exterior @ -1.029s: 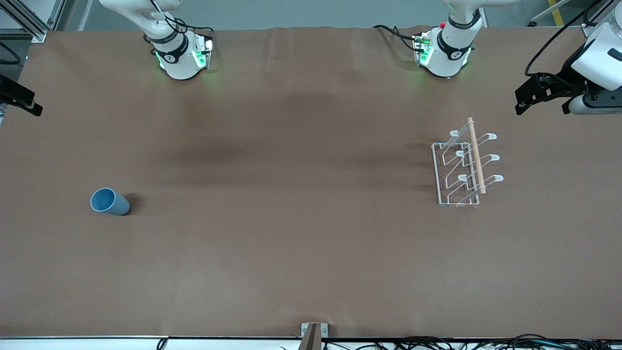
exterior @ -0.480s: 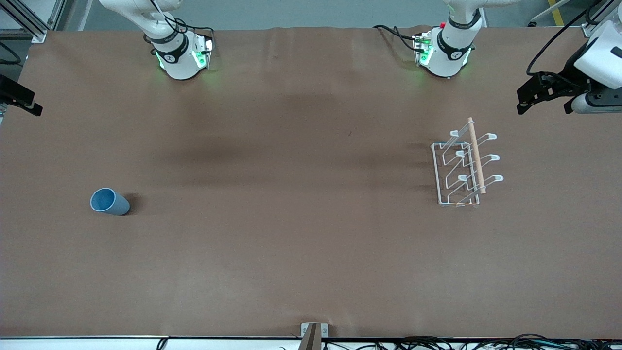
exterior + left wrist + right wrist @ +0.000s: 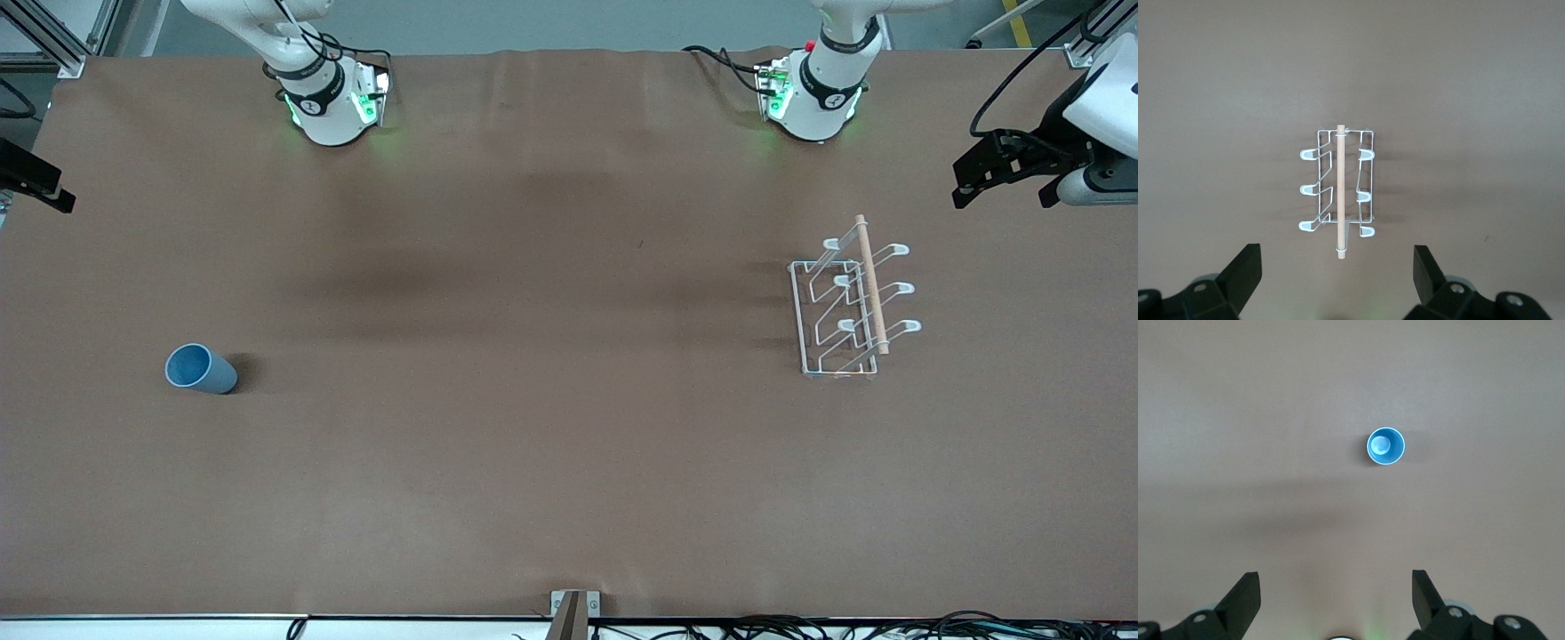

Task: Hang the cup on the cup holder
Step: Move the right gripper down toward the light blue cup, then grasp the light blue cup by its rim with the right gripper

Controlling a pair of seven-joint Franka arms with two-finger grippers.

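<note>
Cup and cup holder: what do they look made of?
Cup: probably matte plastic, an even light blue without glare, paler inside. Cup holder: thin white wire, likely coated metal, with rounded prong tips; the rod on top looks like pale unfinished wood.

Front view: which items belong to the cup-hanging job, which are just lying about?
Job:
- small light-blue handleless cup, upright toward the right arm's end
- white wire cup holder with wooden rod, toward the left arm's end
- left gripper and right gripper, both open, holding nothing

Lying about:
- brown table cover only
</note>
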